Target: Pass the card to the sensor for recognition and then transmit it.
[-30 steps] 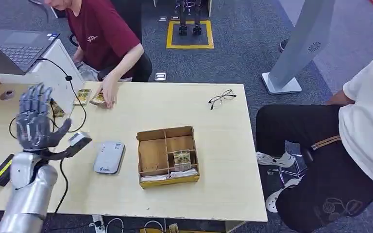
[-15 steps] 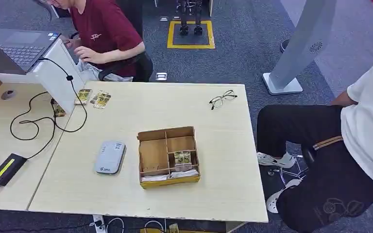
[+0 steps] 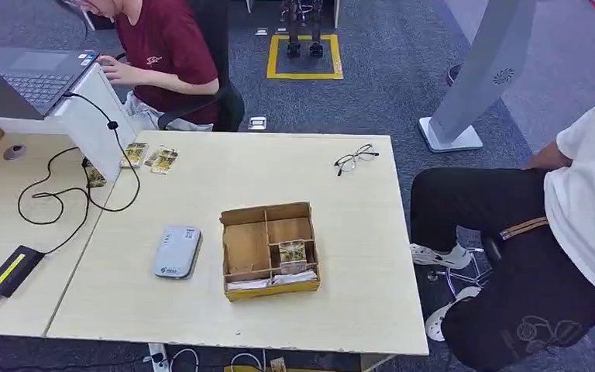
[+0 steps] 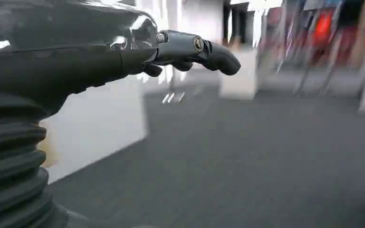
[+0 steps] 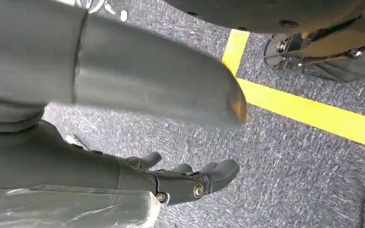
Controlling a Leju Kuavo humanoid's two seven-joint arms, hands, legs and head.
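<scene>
Card (image 3: 291,253) stands upright in the wooden box (image 3: 268,249) on the desk (image 3: 341,209), beside the sensor (image 3: 176,251). It's prob thin, light, stiff, slick: pinch its top edge. Left hand (image 4: 180,50) and right hand (image 5: 180,178) hold nothing, fingers loosely apart.

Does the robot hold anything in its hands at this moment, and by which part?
Nothing is held. The left hand and the right hand both hang with nothing in their fingers.

Both hands (image 4: 123,52) (image 5: 138,183) empty, fingers (image 5: 218,171) apart.
</scene>
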